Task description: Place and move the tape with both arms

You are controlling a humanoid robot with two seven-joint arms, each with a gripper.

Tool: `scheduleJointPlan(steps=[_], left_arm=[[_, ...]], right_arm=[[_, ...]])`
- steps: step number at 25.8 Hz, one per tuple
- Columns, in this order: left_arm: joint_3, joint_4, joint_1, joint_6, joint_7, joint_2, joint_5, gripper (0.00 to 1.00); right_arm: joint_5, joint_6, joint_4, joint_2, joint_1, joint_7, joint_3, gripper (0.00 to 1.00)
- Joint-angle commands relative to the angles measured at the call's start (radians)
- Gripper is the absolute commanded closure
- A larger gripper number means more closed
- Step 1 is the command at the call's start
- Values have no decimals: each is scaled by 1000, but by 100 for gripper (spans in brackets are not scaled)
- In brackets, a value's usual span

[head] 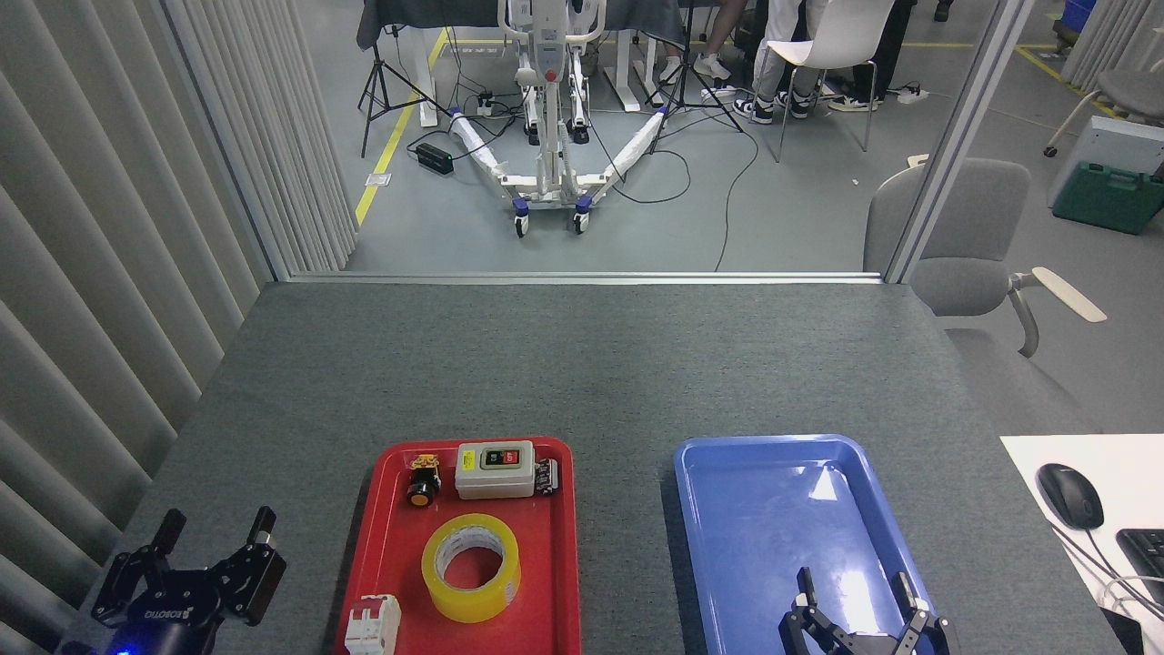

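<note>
The tape (pixel 471 568), a yellow roll with a white core, lies flat in the red tray (pixel 568 546), near its middle. My left gripper (pixel 215 530) stands at the lower left, left of the red tray, fingers spread open and holding nothing. At the bottom right, over the near end of the blue tray (pixel 873 509), my right gripper (pixel 855 587) is also open and holds nothing. Neither gripper touches the tape.
In the red tray also lie a grey switch box (pixel 495 470), a black and orange push button (pixel 422 481), a small black part (pixel 546 476) and a white breaker (pixel 373 626). A mouse (pixel 1069 495) and keyboard sit on a white desk at right.
</note>
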Motion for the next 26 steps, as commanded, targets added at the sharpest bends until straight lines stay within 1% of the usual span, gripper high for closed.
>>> scheduleJointPlan(steps=[1,4,7,9,10,14,20,26], left_arm=[[1,6,1,-2,0,2,3,0],[-5,38,1,-19,31,2,1,0],[15,32,1,-66,32,3,5,0],[21,34,-1,-80,32,0,6,0],[21,34,-1,-82,34,2,6,0],[29,24,-1,-78,32,-10,6,0],[29,15,-2,-77,32,-10,6,0],[39,3,-2,-69,32,-9,6,0]], right_arm=[[2,-4,-7,-1,1,-3,3,1],[2,-7,-13,-14,-2,0,-1,1],[-1,-13,-10,-28,-2,0,-3,1],[-1,-11,-10,-39,-8,1,-1,1],[-1,-4,-10,-42,-8,3,0,1],[10,48,-22,-22,-2,9,10,1],[-4,44,-5,-53,-5,6,8,1],[-1,38,-13,-51,-5,5,26,1]])
